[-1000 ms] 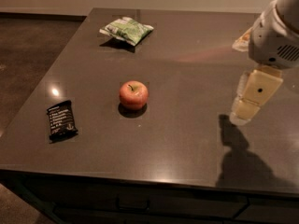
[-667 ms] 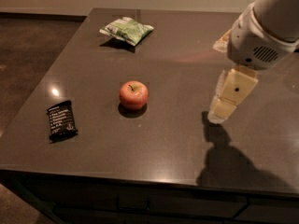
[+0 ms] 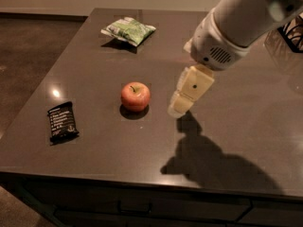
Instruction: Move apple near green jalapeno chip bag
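Moved left across the bench [image 3: 94,164] over the last second: pincer [image 3: 179,109], earlier well off to the right, now hanging just right of the apple [image 3: 135,96]. Unmoved meanwhile, from the left: black packet [image 3: 62,122] flat near the left edge; bag [image 3: 128,30] at the far edge, well apart from the apple; apple upright mid-bench, stem up, untouched. Reads as an approach under way, with no grasp made yet and the whole carry to the bag ahead. Rightmost, pincer pointing down below the pale arm [image 3: 236,27], above the bench, near the apple but not touching, holding nothing; fingers wide apart. Probably needs a little more leftward travel, then a drop around the apple.
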You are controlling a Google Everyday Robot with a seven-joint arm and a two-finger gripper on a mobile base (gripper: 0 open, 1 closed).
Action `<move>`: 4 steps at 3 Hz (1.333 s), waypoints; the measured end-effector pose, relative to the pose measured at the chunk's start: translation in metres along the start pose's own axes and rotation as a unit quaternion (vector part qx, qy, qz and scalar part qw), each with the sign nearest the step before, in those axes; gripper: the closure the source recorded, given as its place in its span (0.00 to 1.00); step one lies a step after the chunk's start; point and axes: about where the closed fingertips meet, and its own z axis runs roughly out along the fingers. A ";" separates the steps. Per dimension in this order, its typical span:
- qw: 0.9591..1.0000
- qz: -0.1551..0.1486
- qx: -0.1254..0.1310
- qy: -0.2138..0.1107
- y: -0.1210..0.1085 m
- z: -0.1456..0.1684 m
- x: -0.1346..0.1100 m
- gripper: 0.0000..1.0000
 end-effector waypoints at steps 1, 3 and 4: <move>1.000 0.005 0.001 -0.015 -0.004 0.029 -0.024 0.00; 1.000 0.007 -0.007 -0.001 -0.020 0.096 -0.047 0.00; 1.000 0.000 -0.020 0.009 -0.019 0.119 -0.052 0.00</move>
